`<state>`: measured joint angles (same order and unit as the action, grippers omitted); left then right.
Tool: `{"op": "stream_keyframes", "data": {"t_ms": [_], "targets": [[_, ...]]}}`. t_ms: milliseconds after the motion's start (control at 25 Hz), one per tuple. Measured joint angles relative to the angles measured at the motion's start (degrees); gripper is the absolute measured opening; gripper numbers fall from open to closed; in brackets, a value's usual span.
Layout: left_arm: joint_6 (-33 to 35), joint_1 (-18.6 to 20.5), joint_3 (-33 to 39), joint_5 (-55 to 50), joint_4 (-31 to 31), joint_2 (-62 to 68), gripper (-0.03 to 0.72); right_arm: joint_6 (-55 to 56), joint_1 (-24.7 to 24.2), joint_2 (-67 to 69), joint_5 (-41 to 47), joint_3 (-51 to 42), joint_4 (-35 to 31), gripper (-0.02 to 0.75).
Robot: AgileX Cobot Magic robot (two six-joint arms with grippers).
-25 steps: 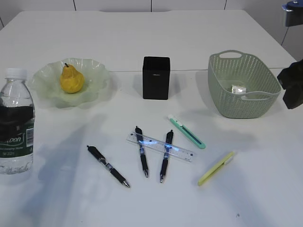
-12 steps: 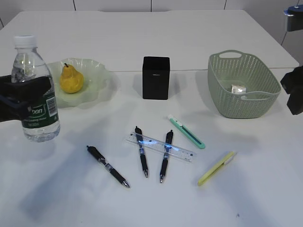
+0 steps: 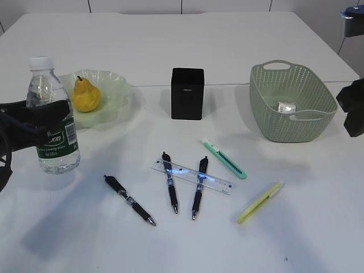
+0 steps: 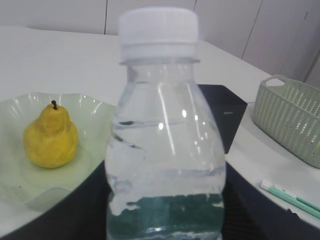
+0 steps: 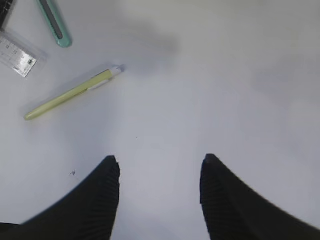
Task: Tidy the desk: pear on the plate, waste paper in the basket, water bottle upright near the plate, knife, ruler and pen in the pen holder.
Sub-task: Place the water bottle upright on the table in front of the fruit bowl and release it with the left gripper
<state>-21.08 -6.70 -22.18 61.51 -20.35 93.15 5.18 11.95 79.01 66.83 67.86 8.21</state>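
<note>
Water bottle (image 3: 52,119) shifted right toward plate (image 3: 116,91), upright, clamped by left gripper (image 3: 34,122); right gripper (image 5: 159,172) parted, empty.

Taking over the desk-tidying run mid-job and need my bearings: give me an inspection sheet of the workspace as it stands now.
Surface: white table, no spills seen.
Job's things: pear on the plate; paper ball in the basket; bottle upright beside the plate; pen holder upright; three black pens, two crossing the ruler, green knife and yellow-green pen loose on the table.
Clutter: nothing seen.
Grippers: left gripper closed on the bottle; right gripper open, empty, above bare table.
Cables: black cable at the left edge.
Surroundings: white wall panels behind the table.
</note>
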Motion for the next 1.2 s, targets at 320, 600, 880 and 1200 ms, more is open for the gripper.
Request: {"op": "stream_keyframes", "data": {"t_ms": [320, 600, 880, 1200], "targets": [[0.9, 0.1, -5.5, 0.2, 0.3, 0.5, 0.389, 0.0, 0.0, 0.0, -3.3, 0.0, 0.0, 0.391], [1.2, 0.1, -12.0, 0.9, -5.2, 6.9, 0.389, 0.0, 0.0, 0.0, -4.3, 0.0, 0.1, 0.391], [1.2, 0.1, -17.3, 0.9, -7.8, 14.0, 0.380, 0.0, 0.0, 0.0, -4.8, 0.0, 0.7, 0.391], [1.3, 0.1, -19.0, 0.9, -7.9, 20.1, 0.380, 0.0, 0.0, 0.0, -5.1, 0.0, 3.5, 0.391]]}}
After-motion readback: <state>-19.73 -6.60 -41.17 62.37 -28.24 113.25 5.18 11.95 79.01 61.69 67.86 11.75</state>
